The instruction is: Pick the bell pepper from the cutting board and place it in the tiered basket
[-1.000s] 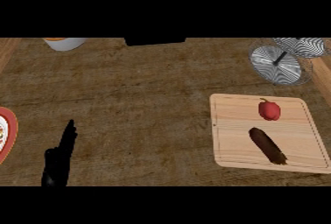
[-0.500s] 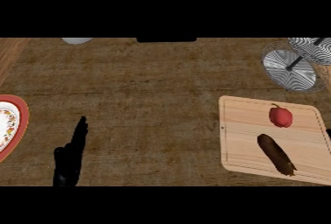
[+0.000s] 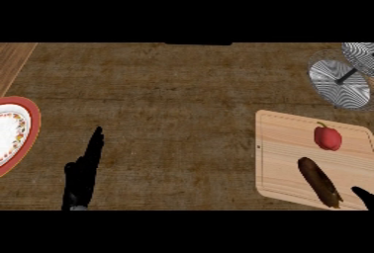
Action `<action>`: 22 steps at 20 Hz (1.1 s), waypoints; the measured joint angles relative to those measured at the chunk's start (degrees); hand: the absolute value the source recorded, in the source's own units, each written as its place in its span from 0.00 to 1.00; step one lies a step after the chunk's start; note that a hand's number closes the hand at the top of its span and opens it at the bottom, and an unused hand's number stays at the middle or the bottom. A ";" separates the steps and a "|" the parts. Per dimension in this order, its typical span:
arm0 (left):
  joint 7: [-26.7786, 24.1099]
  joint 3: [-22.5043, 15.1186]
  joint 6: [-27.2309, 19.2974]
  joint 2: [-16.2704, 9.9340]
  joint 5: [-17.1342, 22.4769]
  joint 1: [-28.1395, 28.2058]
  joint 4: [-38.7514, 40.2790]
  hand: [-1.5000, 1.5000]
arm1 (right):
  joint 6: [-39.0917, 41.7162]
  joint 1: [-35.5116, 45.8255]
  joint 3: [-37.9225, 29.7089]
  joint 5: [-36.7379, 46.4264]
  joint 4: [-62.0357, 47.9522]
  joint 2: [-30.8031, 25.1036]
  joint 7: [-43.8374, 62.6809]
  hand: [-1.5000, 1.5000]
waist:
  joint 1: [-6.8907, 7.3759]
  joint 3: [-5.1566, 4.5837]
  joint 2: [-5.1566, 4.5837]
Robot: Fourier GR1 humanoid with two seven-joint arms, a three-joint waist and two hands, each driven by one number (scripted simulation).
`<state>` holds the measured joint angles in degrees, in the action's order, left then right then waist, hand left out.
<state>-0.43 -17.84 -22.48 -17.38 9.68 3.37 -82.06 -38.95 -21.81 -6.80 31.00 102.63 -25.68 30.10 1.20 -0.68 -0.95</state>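
Observation:
A red bell pepper [image 3: 328, 137] with a green stem lies on the far part of a light wooden cutting board [image 3: 281, 153] at the right. A long brown sausage-like item [image 3: 319, 182] lies on the same board, nearer to me. The tiered basket [image 3: 342, 74], made of wire mesh discs, stands at the far right corner. My left hand [image 3: 82, 173] is at the lower left with fingers straight, holding nothing. Only a dark tip of my right hand [image 3: 364, 196] shows at the lower right edge, over the near right part of the board.
A red-rimmed plate [image 3: 15, 133] with a white patterned centre sits at the left edge. A lighter wooden surface [image 3: 13, 59] shows at the far left corner. Brown countertop spreads between the plate and the cutting board.
The view has shifted, so everything moved right in the picture, and the board and basket lower; the white cup at the far edge left the view. The tip of my right hand has come in at the lower right.

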 measured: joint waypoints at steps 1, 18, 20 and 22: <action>-0.17 -0.13 0.20 0.01 -0.09 -0.08 0.06 0.50 | 1.28 0.11 0.23 2.49 0.42 -0.56 3.46 0.00 | 0.30 -0.01 -0.04; -0.31 0.51 1.22 1.48 -0.39 -1.26 2.37 0.50 | 30.59 25.66 9.39 37.61 -4.42 6.45 37.14 0.00 | 0.74 0.60 0.70; -0.21 0.60 1.00 1.63 -0.61 -1.07 2.41 0.50 | 32.44 27.18 9.56 39.34 -6.82 8.46 37.56 0.00 | 0.44 0.66 0.77; 0.21 0.93 1.09 1.43 -0.62 -1.13 2.33 0.50 | 34.95 29.78 8.87 40.17 -8.11 10.06 38.01 0.00 | 0.17 0.68 0.85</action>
<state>-0.21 -16.91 -21.39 -15.95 9.05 2.25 -79.73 -4.00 7.98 2.07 71.17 94.52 -15.62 68.11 1.37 0.00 -0.10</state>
